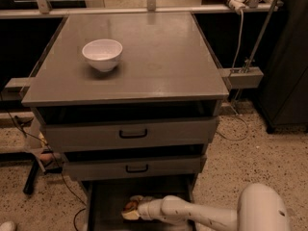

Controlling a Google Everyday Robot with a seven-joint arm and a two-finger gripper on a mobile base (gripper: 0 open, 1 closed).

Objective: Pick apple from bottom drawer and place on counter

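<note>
Fingers [130, 216] pinched close on the apple [128, 206], one above it and one below. Gripper [131, 207] low down inside the open bottom drawer [105, 203], over the middle of its dark floor. White arm [192, 213] reaching in from the right side. Two upper drawers [130, 134] with black handles, stacked right above. Up on the grey counter [163, 57], a white bowl [102, 54] on the left side, well apart from the apple.
</note>
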